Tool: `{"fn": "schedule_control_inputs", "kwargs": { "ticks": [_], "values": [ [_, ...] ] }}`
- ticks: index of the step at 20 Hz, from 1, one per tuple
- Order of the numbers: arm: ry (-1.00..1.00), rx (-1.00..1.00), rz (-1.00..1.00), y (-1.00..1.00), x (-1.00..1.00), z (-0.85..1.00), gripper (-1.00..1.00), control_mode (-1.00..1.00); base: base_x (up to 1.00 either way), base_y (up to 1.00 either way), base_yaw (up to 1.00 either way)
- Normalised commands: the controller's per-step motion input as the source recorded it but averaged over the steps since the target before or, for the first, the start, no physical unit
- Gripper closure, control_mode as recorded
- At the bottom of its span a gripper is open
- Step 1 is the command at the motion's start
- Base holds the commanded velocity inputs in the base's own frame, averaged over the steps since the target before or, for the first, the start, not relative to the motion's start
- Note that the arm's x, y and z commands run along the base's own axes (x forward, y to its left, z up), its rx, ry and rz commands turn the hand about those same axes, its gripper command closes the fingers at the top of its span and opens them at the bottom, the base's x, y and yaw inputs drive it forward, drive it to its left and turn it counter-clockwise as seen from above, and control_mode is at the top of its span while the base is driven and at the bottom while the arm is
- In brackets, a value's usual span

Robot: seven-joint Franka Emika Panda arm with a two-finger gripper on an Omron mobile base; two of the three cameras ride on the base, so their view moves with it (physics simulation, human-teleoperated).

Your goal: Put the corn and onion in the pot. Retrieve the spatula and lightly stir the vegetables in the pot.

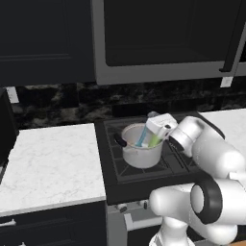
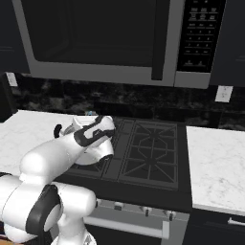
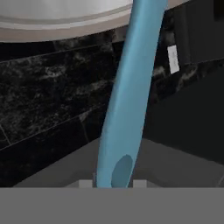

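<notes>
- Pot (image 1: pixel 140 154): steel, on the stove's front-left burner, just right of the marble counter (image 1: pixel 50 161).
- Spatula (image 1: pixel 143 136): blue, slanting into the pot beside the corn (image 1: pixel 154 140).
- Claw (image 1: pixel 153 132): clamped narrow on the spatula handle, above the pot's rim.
- Stirring: judged best slow and small, blade clear of the wall.

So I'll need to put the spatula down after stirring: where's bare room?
Free: the white counter left of the stove, and the counter right of it. Crowded: the burner under the pot, where the gripper holds the spatula.
</notes>
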Motion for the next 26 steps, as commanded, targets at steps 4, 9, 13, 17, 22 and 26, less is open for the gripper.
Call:
{"fn": "schedule_control_inputs", "kwargs": {
  "ticks": [4,9,13,17,22,26],
  "values": [
    [-0.33,-0.18,-0.05,0.0,0.08,0.02,1.0,-1.0,0.0,0.0,0.0],
    [-0.32,-0.23,-0.04,-0.04,0.0,0.31,1.0,-1.0,0.0,0.0,0.0],
    [-0.17,-0.16,0.0,-0.02,-0.23,0.28,1.0,-1.0,0.0,0.0,0.0],
    [0.01,-0.07,0.0,0.0,-0.33,0.02,1.0,-1.0,0.0,0.0,0.0],
    [0.0,-0.06,-0.01,0.0,-0.17,0.22,1.0,-1.0,0.0,0.0,0.0],
    [0.06,0.0,-0.04,0.0,0.0,0.79,1.0,-1.0,0.0,0.0,0.0]
  ]
}}
